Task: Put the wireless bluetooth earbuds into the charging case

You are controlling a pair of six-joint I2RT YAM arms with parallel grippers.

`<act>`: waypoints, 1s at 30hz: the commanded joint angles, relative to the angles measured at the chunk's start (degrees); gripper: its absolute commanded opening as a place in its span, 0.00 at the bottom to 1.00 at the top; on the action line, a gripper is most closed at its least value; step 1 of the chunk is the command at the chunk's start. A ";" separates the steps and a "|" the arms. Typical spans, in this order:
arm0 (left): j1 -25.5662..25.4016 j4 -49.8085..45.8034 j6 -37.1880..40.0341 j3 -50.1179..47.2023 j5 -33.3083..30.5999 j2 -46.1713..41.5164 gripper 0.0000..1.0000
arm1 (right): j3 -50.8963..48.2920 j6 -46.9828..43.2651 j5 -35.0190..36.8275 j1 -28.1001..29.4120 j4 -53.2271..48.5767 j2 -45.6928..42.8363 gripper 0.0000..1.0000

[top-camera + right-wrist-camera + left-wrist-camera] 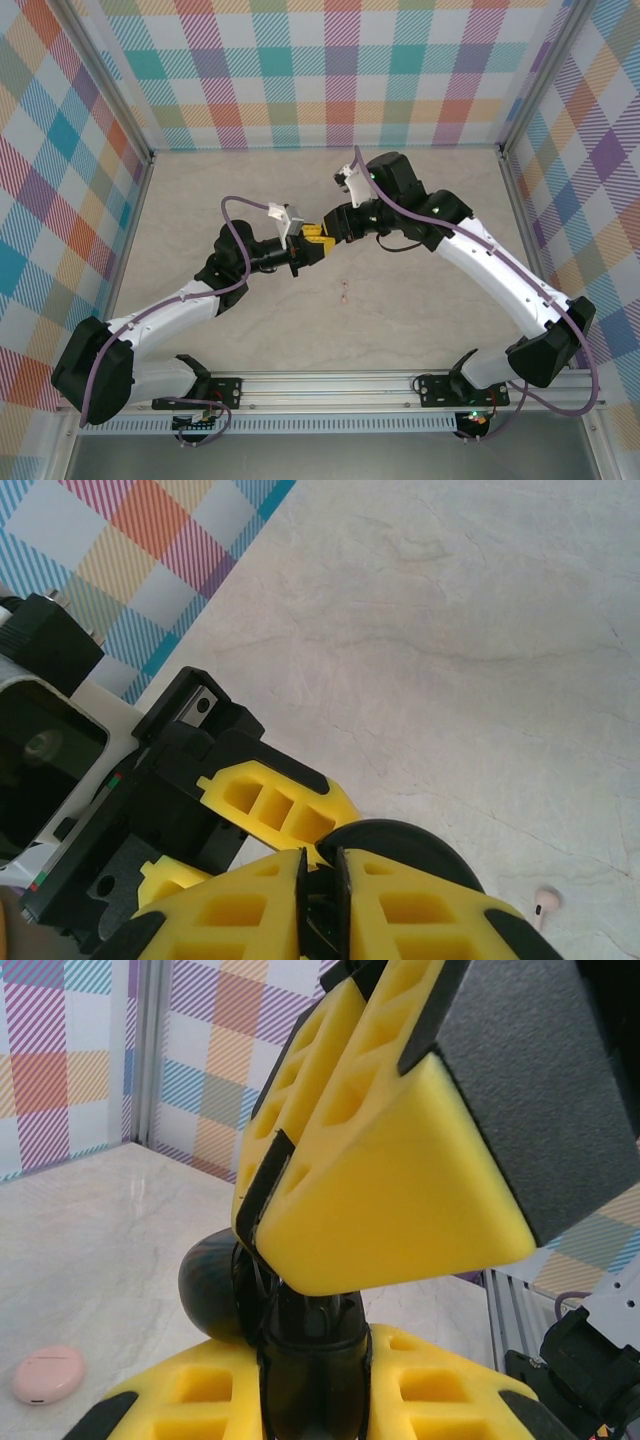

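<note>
Left end effector [303, 252] is clamped on a round black charging case [212, 1285], held edge-on between its yellow fingers above the middle of the surface [420, 310]. The right end effector [330, 228] meets it from 1 o'clock, tips down against the case. Its jaws are drawn almost together, leaving a thin slit with something dark in it. Whether that is a black earbud or only the pads, I cannot tell.

Two pale pink earbuds lie loose on the surface, at about 5 o'clock from where the two end effectors meet and apart from both. A round pink case [47, 1374] sits on the surface at 8 o'clock in the left wrist view, well clear of the grip.

My reading is that the step in hand is seating a bud in the black case, or working at its lid, while the left arm steadies it. The next move calls for a small, straight push or release with the case kept level. After that comes a careful pinch on a tiny pink bud, which would slip easily.

No brand, label or writing is legible on either case, the buds or the fingers.
</note>
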 commanded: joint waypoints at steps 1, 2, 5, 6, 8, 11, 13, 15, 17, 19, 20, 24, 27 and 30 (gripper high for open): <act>-0.25 0.41 0.94 2.00 0.29 -0.90 0.17 | 0.27 1.18 5.59 -0.10 -0.26 -1.91 0.21; -0.26 0.20 0.95 1.94 0.31 -1.07 0.17 | -0.18 2.10 8.70 -0.15 -0.17 -2.56 0.20; -0.26 -0.21 0.93 2.00 0.66 -1.58 0.17 | -1.07 4.26 13.46 -1.52 -0.60 -3.83 0.20; -0.28 -0.38 0.95 2.11 0.78 -1.68 0.17 | -1.40 4.88 13.45 -2.39 -0.78 -4.09 0.20; -0.29 -0.95 1.11 2.30 1.34 -1.86 0.17 | -2.45 5.39 12.12 -4.21 -0.52 -4.78 0.20; -0.24 -1.28 1.07 2.56 2.39 -2.10 0.17 | -3.73 5.72 9.76 -6.68 -0.33 -5.14 0.20; -0.29 -0.71 0.55 2.64 3.08 -2.18 0.17 | -4.56 5.11 6.97 -8.10 -0.24 -4.79 0.20; -0.22 -0.10 -0.05 3.01 3.98 -2.22 0.17 | -5.69 4.29 3.65 -9.27 0.60 -4.29 0.20; -0.26 0.66 -0.62 3.46 4.68 -2.30 0.17 | -6.65 3.54 0.87 -9.96 1.57 -3.77 0.20; -0.26 1.30 -1.06 4.00 5.39 -2.27 0.17 | -6.93 2.94 -1.18 -10.23 2.13 -3.02 0.19; -0.23 1.64 -1.41 4.29 5.75 -2.17 0.17 | -6.93 2.51 -2.48 -10.21 2.34 -2.69 0.19; -0.29 4.01 -3.20 4.78 8.01 -1.55 0.17 | -7.43 1.74 -7.66 -10.25 4.43 -1.87 0.17; -0.24 6.14 -4.47 4.69 8.52 -1.31 0.17 | -7.89 1.68 -9.16 -10.23 5.67 -1.54 0.17; -0.27 6.59 -4.74 4.85 8.74 -1.15 0.17 | -7.81 1.41 -10.23 -10.23 5.59 -0.84 0.17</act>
